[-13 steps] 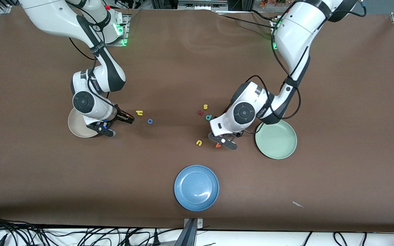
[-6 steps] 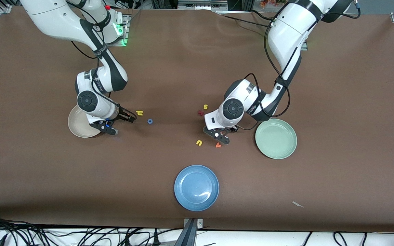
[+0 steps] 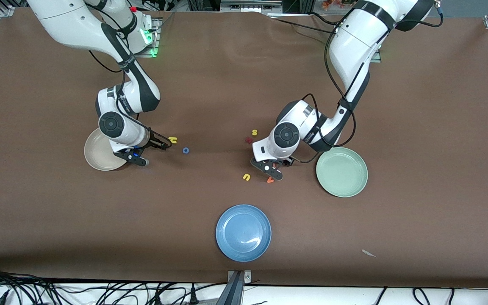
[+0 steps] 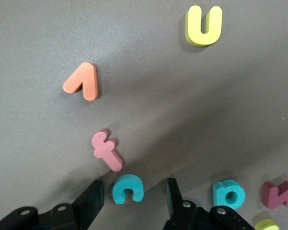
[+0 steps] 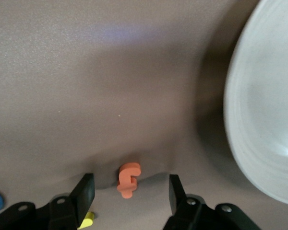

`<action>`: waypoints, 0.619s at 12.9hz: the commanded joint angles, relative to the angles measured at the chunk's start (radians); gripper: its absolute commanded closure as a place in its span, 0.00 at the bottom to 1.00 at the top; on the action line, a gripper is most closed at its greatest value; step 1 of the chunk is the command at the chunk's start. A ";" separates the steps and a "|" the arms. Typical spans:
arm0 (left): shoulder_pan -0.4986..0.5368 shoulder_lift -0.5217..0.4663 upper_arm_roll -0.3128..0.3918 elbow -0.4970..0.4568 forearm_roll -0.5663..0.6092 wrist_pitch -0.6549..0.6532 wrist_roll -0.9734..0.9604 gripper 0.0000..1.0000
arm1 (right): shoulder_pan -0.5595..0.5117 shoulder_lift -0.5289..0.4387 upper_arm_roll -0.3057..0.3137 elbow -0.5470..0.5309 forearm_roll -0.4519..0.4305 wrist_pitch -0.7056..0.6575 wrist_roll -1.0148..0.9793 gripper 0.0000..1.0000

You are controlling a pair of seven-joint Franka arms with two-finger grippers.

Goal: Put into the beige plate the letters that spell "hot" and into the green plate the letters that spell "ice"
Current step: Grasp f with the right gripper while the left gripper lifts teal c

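Observation:
In the left wrist view, a teal "c" (image 4: 127, 188) lies on the table between the fingers of my open left gripper (image 4: 133, 190), with a gap on each side. The pale green plate (image 3: 341, 171) sits beside that hand, toward the left arm's end. My right gripper (image 5: 131, 184) (image 3: 160, 144) is open around an orange "t" (image 5: 128, 179) and does not touch it. The beige plate (image 5: 264, 110) (image 3: 95, 156) is right beside it. The yellow "h" (image 3: 173, 139) and the blue "o" (image 3: 185, 150) lie just past the right fingertips, toward the table's middle.
Around the "c" lie a pink "f"-like letter (image 4: 107, 150), an orange "v" (image 4: 81, 81) (image 3: 270, 180), a yellow "u" (image 4: 203, 25) (image 3: 246, 177), a teal "p" (image 4: 229, 193) and a dark red letter (image 4: 278, 193). A yellow "s" (image 3: 254, 132) lies nearby. A blue plate (image 3: 243, 232) sits nearest the front camera.
The left hand has come down over the letter cluster. The right hand has crept from the beige plate toward the "h".

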 commanded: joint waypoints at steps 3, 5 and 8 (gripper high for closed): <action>-0.002 -0.008 0.009 -0.004 0.051 0.002 0.008 0.96 | 0.006 0.004 -0.001 -0.009 -0.012 0.022 0.019 0.31; -0.001 -0.023 0.008 0.003 0.051 -0.019 0.007 1.00 | 0.006 0.008 -0.001 -0.009 -0.012 0.036 0.018 0.31; 0.027 -0.078 0.009 0.011 0.052 -0.099 0.010 1.00 | 0.006 0.008 -0.001 -0.009 -0.012 0.044 0.018 0.31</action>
